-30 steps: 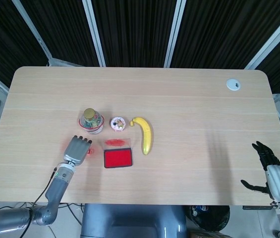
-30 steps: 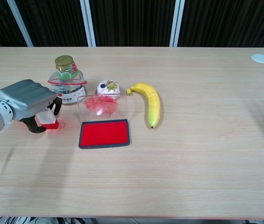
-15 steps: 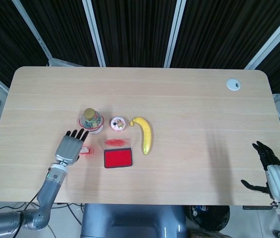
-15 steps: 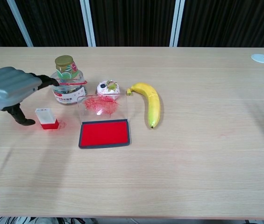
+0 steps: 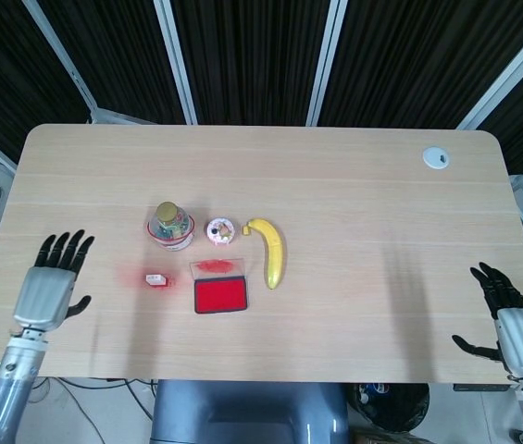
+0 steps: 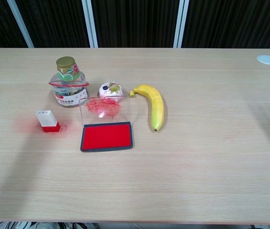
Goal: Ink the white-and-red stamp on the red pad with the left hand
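The white-and-red stamp (image 5: 155, 277) (image 6: 48, 120) stands upright on the table, left of the red ink pad (image 5: 220, 295) (image 6: 107, 136), whose clear lid (image 6: 107, 108) is raised behind it. My left hand (image 5: 51, 280) hovers near the table's left front edge, well left of the stamp, fingers spread and holding nothing. Over the front right corner, my right hand (image 5: 506, 319) is also open and empty. The chest view shows neither hand.
A small jar with a gold lid (image 5: 170, 225) (image 6: 68, 81) stands behind the stamp. A round pastry (image 5: 220, 231) (image 6: 111, 89) and a banana (image 5: 271, 251) (image 6: 153, 104) lie behind and right of the pad. A white grommet (image 5: 436, 157) sits at the far right.
My left hand let go of the stamp, opened, and drew back left toward the table's front edge. The stamp stays standing where it was. The right hand barely moved.
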`<move>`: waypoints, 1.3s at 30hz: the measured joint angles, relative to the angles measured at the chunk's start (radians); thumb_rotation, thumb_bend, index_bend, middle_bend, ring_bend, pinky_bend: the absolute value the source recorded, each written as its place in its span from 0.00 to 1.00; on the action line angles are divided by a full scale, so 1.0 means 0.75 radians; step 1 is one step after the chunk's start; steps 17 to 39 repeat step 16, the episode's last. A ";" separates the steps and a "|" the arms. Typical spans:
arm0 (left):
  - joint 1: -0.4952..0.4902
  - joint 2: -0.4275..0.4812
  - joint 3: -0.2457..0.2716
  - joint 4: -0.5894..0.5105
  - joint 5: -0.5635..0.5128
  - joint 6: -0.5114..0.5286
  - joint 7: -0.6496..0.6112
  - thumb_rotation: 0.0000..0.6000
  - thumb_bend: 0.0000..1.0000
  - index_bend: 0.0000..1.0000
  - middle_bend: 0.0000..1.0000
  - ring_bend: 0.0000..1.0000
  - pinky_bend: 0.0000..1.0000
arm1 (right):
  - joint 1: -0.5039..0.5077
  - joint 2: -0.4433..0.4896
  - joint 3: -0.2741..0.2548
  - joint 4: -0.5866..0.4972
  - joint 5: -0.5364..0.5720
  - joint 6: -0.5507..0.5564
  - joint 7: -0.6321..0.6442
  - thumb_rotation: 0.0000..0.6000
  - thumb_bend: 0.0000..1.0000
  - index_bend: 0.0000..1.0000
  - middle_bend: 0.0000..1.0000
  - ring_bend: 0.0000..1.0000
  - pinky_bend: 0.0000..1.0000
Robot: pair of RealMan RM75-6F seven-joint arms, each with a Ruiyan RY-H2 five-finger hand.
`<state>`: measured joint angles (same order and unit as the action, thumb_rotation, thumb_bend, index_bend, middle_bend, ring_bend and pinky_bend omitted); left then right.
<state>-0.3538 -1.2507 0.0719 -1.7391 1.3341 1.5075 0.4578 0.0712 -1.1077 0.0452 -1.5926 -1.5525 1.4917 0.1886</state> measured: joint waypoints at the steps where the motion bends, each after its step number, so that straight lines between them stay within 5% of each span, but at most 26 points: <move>1: 0.025 0.013 0.012 0.000 0.019 0.023 -0.027 1.00 0.13 0.00 0.00 0.00 0.00 | -0.001 -0.003 0.000 0.002 -0.002 0.004 -0.007 1.00 0.13 0.00 0.00 0.00 0.18; 9: 0.175 0.100 0.076 0.028 0.121 0.138 -0.206 1.00 0.10 0.00 0.00 0.00 0.00 | -0.005 -0.018 0.005 0.016 -0.003 0.022 -0.036 1.00 0.13 0.00 0.00 0.00 0.18; 15: 0.212 0.125 0.062 0.041 0.094 0.107 -0.279 1.00 0.10 0.00 0.00 0.00 0.00 | -0.006 -0.021 0.002 0.014 -0.006 0.022 -0.036 1.00 0.13 0.00 0.00 0.00 0.18; 39: 0.216 0.126 0.055 0.042 0.096 0.105 -0.282 1.00 0.10 0.00 0.00 0.00 0.00 | -0.006 -0.021 0.003 0.014 -0.006 0.023 -0.035 1.00 0.13 0.00 0.00 0.00 0.18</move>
